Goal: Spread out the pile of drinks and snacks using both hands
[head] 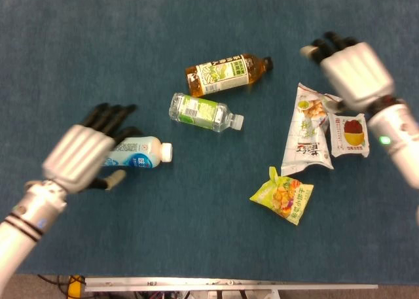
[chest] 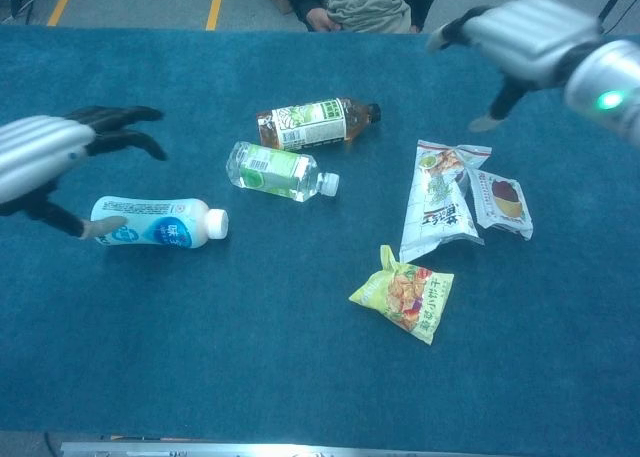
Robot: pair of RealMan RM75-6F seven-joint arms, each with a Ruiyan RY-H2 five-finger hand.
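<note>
Left hand (head: 82,156) nearer white bottle (head: 137,152): fingers spread, empty, over its base end. Bottle lies on table (head: 196,233), long axis left-right, cap toward centre. Right hand (head: 353,73) spread, empty, above snack packets (head: 308,132).

Print shows on the bottles (head: 227,74) and snack bags (head: 283,195), but it is too small and blurred to read.

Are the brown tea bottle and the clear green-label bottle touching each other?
Touching. The head view shows the left ends of the brown tea bottle and the clear green-label bottle meeting; the chest view shows the same.
</note>
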